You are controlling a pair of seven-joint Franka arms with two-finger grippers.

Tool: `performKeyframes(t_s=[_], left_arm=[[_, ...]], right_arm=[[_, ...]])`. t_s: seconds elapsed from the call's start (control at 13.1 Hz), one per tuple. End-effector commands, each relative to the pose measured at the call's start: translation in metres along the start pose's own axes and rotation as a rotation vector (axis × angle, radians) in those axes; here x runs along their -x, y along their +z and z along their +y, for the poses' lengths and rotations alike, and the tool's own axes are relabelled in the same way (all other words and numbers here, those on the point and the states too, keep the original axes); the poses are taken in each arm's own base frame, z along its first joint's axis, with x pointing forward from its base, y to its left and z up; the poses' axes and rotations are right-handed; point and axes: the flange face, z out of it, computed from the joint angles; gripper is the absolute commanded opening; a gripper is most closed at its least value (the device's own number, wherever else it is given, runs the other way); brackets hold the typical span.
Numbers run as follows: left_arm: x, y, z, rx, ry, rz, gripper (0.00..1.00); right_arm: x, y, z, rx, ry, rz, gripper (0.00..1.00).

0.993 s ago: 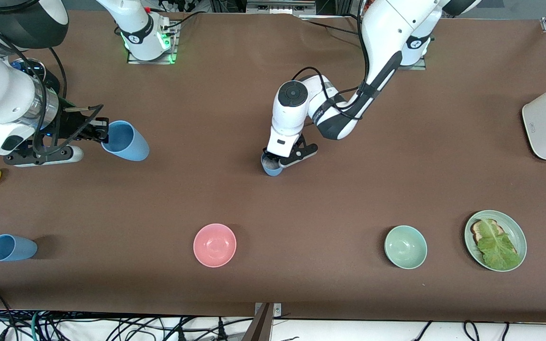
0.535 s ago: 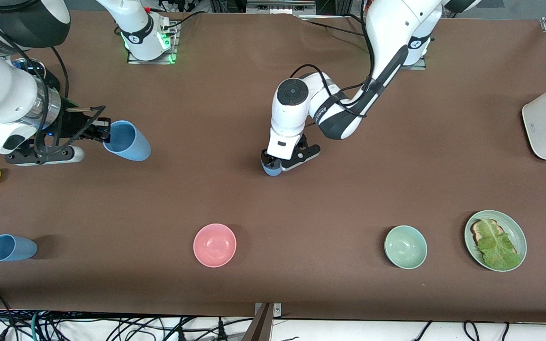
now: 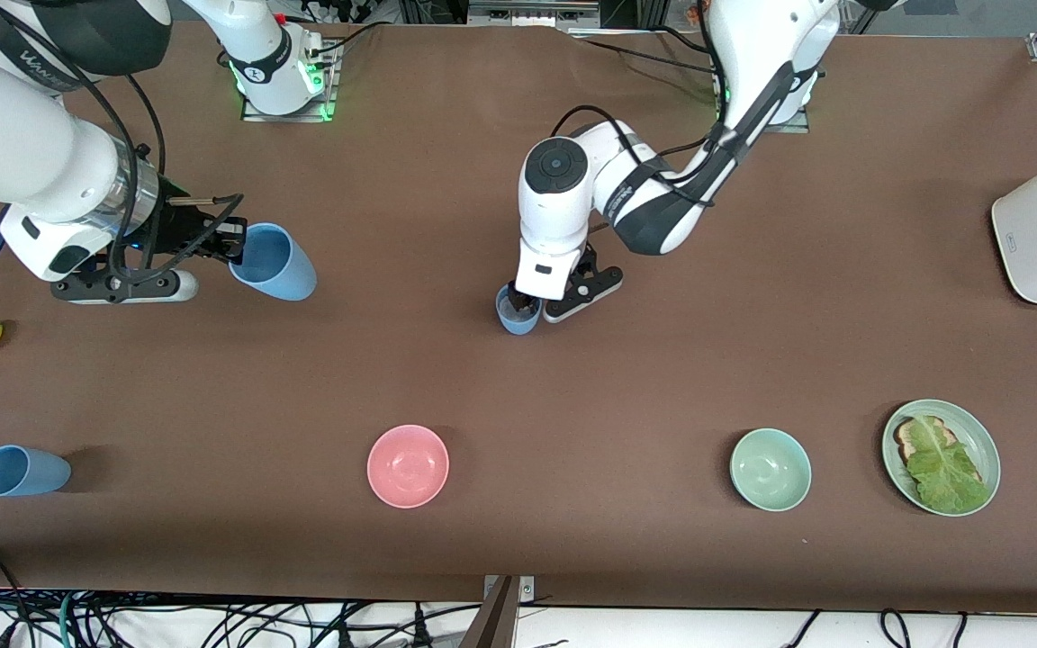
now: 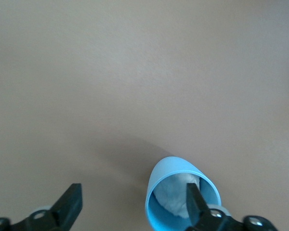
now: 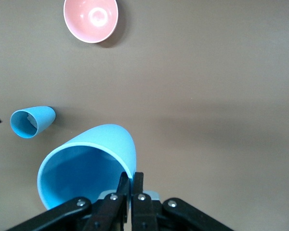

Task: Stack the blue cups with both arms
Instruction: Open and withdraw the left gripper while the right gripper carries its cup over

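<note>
The right pincer is closed tight on the rim of a blue cup, one finger inside the wall and one outside, the fingers almost meeting. The cup is tilted, its mouth turned toward the arm, and held up over the surface toward the right arm's end.

The left pincer stands spread wide at the middle of the surface, one finger at the mouth of a second blue cup that sits upright there, the other finger well clear of it. Whether the finger at the mouth touches the wall I cannot tell.

A third blue cup lies on its side near the corner at the right arm's end, close to the edge nearest the front camera.
</note>
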Motion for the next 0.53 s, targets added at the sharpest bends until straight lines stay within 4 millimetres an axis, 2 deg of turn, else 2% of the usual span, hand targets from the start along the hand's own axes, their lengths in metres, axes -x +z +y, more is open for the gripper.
performKeyframes(t_s=[0.0,0.23,0.46], left_arm=[[-0.028,-0.072,-0.008,-0.030,0.015,-0.037,1.00],[-0.065,-0.123,-0.032,-0.036,0.063,-0.058,1.00],[-0.104,-0.160,-0.068,-0.037,0.145,-0.068,1.00]], right_arm=[[-0.005,-0.001,-0.008,-0.021,0.033,0.000,0.01],[-0.003,0.004,-0.029,-0.027,0.056,0.002,0.01],[0.006,0.012,-0.070,-0.023,0.075,0.016,0.01]])
